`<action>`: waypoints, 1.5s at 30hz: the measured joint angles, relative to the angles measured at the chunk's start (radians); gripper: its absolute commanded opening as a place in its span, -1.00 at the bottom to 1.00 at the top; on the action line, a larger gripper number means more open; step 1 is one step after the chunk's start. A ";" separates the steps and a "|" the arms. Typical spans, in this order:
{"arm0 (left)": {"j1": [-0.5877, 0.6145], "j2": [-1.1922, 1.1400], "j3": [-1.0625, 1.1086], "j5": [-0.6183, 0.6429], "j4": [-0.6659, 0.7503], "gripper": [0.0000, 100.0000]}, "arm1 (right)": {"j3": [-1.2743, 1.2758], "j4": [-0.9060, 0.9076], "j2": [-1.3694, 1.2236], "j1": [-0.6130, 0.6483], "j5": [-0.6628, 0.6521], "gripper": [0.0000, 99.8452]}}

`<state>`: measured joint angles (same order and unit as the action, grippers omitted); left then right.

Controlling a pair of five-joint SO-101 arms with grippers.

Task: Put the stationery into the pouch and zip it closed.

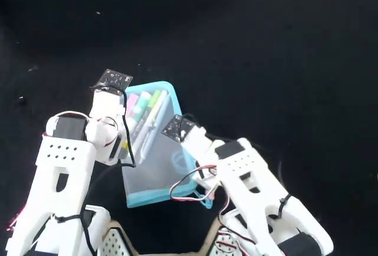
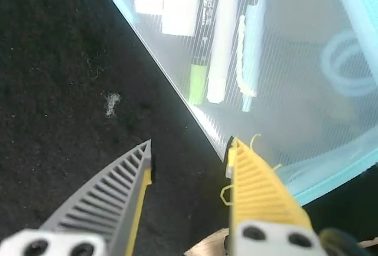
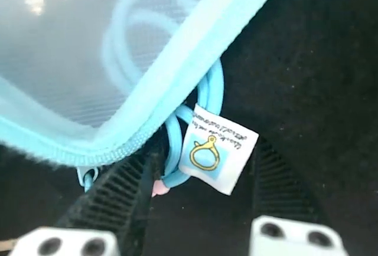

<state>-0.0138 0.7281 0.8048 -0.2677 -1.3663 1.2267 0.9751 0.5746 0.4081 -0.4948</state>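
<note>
The see-through pouch with light-blue trim lies flat on the black table. Inside it are pens and erasers, among them a green-tipped marker and a white pen. My left gripper is open at the pouch's left edge; its yellow finger lies over that edge and its grey finger over bare table. My right gripper is open at the pouch's near right corner. A blue cord loop and its white tag hang between its black fingers. The zipper pull sits beside one finger.
The black table stretches wide behind and to the right of the pouch. Both arm bases stand at the near edge, the left arm and the right arm flanking the pouch.
</note>
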 measured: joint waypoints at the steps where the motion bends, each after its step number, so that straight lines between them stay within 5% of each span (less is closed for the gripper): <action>1: 0.000 0.000 0.000 0.000 0.000 -0.58 | 0.006 -0.009 0.000 0.000 0.000 -0.54; 3: 0.000 0.000 0.000 0.000 0.000 -0.58 | 0.014 -0.015 0.000 0.000 -0.003 -0.62; 6: 0.000 0.000 0.000 0.000 0.000 -0.58 | 0.018 -0.020 0.000 0.000 -0.006 -1.00; 10: 0.000 0.000 0.000 0.000 0.000 -0.58 | -0.009 -0.012 0.000 -0.034 -0.008 -0.98; 17: 0.000 0.000 0.000 0.000 0.000 -0.58 | -0.169 0.008 0.000 -0.301 0.031 -0.77; 21: 0.000 0.000 0.000 0.000 0.000 -0.58 | -0.169 0.043 0.000 -0.313 0.032 -0.50; 30: 0.000 0.000 0.000 0.000 0.000 -0.58 | -0.252 0.175 0.000 -0.262 0.002 -0.58; 34: 0.000 0.000 0.000 0.000 0.000 -0.58 | -0.287 0.262 0.000 -0.262 -0.252 -0.58; 41: 0.000 0.000 0.002 0.000 0.000 -0.58 | -0.221 0.381 0.000 -0.267 -1.017 -0.58; 45: 0.032 -0.002 0.028 0.000 0.000 -0.58 | -0.207 0.362 0.000 -0.267 -1.108 -0.58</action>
<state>0.0184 0.7265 0.8324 -0.2677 -1.3663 1.0196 1.3372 0.5746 0.1412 -1.6026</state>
